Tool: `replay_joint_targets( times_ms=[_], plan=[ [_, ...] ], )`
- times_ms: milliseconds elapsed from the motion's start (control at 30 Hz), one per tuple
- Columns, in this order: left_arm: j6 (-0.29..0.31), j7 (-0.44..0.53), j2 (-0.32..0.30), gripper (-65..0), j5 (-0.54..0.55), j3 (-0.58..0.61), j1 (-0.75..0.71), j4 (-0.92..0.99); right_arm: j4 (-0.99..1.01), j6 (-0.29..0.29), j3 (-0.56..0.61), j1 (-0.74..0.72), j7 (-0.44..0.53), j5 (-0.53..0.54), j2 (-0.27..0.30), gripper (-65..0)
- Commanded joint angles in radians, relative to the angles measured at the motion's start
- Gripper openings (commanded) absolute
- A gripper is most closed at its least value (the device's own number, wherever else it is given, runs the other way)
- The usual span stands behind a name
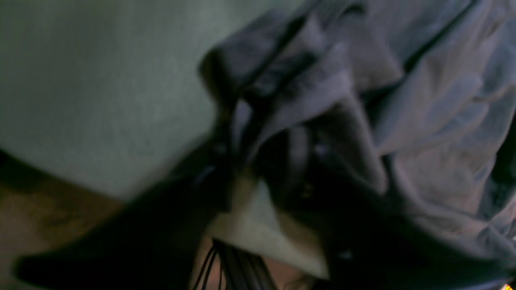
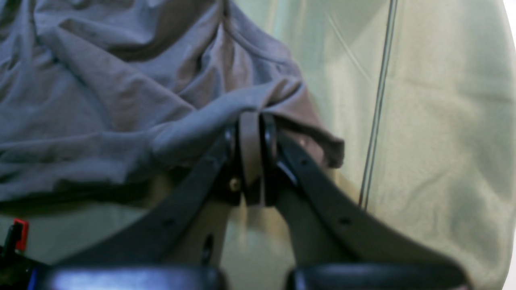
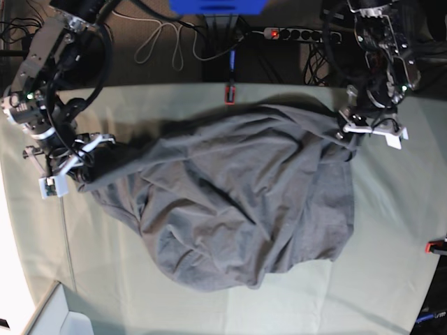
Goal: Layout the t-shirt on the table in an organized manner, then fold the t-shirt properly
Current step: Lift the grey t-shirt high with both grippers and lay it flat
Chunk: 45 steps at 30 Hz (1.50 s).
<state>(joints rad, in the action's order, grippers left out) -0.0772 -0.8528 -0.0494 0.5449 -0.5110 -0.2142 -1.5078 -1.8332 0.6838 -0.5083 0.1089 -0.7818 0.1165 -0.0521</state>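
Observation:
The dark grey t-shirt [image 3: 237, 202] lies crumpled and bunched across the middle of the pale green table [image 3: 391, 230]. My right gripper [image 3: 85, 173] is at the shirt's left end in the base view. In the right wrist view it [image 2: 252, 121] is shut on a pinched fold of the t-shirt [image 2: 100, 92], lifted a little off the table [image 2: 443, 121]. My left gripper [image 3: 347, 132] is at the shirt's far right corner. The left wrist view is blurred; there the gripper [image 1: 258, 133] is closing on bunched t-shirt cloth [image 1: 435, 121] above the table [image 1: 100, 80].
A red clamp [image 3: 229, 93] sits on the far table edge, another [image 3: 436, 246] on the right edge, and one shows in the right wrist view [image 2: 20, 233]. A power strip [image 3: 293, 33] and cables lie beyond the table. A white box [image 3: 63, 317] stands at the near left corner.

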Motion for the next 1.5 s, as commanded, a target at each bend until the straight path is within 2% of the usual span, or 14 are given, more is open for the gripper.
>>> replay_joint_targets(
  times_ms=[0,33,67,267,500,600,733,867,1033,1133,1333,1467],
  plan=[
    [0.006,0.007,-0.007,-57.9,0.013,-0.004,0.008,-0.018,-0.015,0.014,-0.002,-0.01,0.026,0.018,0.01,-65.0],
    [0.006,0.007,-0.007,-63.7,0.008,-0.004,0.011,-0.018,-0.015,0.014,-0.002,-0.01,0.026,0.018,0.01,-65.0],
    [0.006,0.005,-0.007,-65.0,0.007,-0.004,0.011,-0.018,-0.015,0.014,-0.002,-0.01,0.026,0.018,0.01,-65.0],
    [0.006,-0.003,-0.005,-65.0,0.019,-0.008,-0.009,-0.078,-0.015,0.014,-0.003,-0.01,0.026,0.018,0.01,-65.0],
    [0.006,-0.003,-0.004,-65.0,0.019,-0.013,-0.123,-0.37,-0.024,0.014,-0.005,-0.008,0.023,0.018,0.027,-65.0],
    [0.006,-0.003,-0.01,-65.0,0.019,-0.027,-0.143,-0.452,-0.038,0.014,-0.006,0.045,0.026,0.018,0.042,-65.0],
    [0.006,0.0,-0.011,-65.0,0.019,-0.057,-0.124,-0.468,-0.122,0.014,0.001,0.134,0.028,0.019,0.065,-65.0],
    [0.006,-0.003,-0.053,-65.0,0.019,-0.053,-0.027,-0.449,-0.176,0.014,0.003,0.159,0.028,0.019,0.068,-65.0],
    [0.006,-0.004,-0.077,-65.0,0.019,-0.036,0.184,-0.399,-0.164,0.014,0.035,0.041,0.025,0.021,0.091,-65.0],
    [0.006,-0.004,-0.093,-65.0,0.019,0.019,0.345,-0.339,-0.155,0.014,0.089,-0.065,0.022,0.021,0.125,-65.0],
    [0.004,-0.004,-0.143,-65.0,0.017,0.191,0.606,-0.228,-0.148,0.014,0.136,-0.268,0.022,0.019,0.131,-65.0],
    [0.004,-0.004,-0.148,-65.0,0.007,0.318,0.85,-0.072,-0.039,0.014,0.138,-0.501,0.022,0.018,0.153,-65.0]
  ],
)
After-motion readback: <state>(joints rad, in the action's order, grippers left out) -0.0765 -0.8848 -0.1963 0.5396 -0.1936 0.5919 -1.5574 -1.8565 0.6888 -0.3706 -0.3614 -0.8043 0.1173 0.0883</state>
